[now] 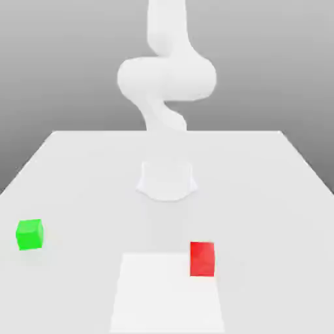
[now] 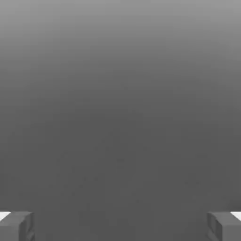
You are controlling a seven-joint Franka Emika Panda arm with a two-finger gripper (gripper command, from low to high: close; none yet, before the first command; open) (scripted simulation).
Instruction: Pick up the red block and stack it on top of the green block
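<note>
The red block sits on the white table toward the near side, on the exterior view's right. The green block rests on the table far over on the exterior view's left, well apart from the red one. In the hand view my gripper is open: its two grey fingertips stand far apart at the picture's edges with nothing between them, and behind them lies plain grey ground.
The arm's white body rises from its round base at the middle back of the table. A white rectangular shape lies at the near edge, right beside the red block.
</note>
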